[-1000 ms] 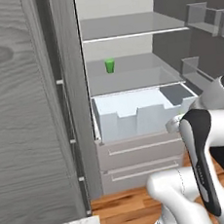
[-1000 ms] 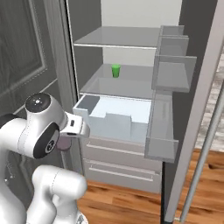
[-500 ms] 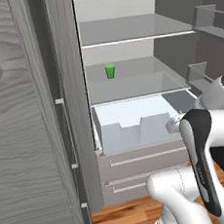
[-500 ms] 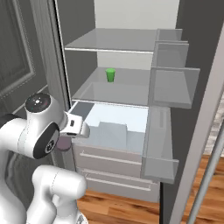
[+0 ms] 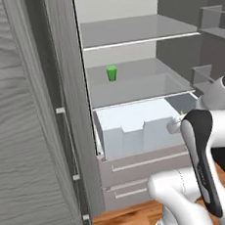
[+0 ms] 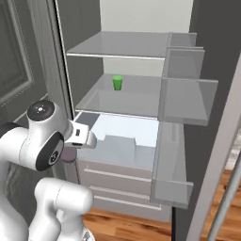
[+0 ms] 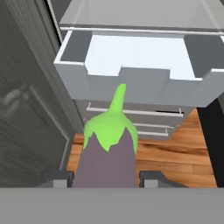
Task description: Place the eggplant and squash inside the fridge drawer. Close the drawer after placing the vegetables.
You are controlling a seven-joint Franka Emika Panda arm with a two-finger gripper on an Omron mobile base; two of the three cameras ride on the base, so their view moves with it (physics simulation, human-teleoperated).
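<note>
Hand view: the eggplant [image 7: 107, 159] is sitting between the two dark fingertips [image 7: 59, 178] of the gripper [image 7: 107, 179], clenched at its purple body, its green stem cap pointing toward the fridge drawer [image 7: 131, 83]; the drawer is standing pulled out, pale and box-like with a stepped notch in its front wall, just beyond the stem tip. Left base view: the white arm is rising from the lower right and bending toward the drawer [image 5: 136, 129]; right base view: the arm's wrist is reaching beside the drawer's [image 6: 124, 141] left front corner; a small green cup [image 6: 117, 83] is standing on the shelf above.
</note>
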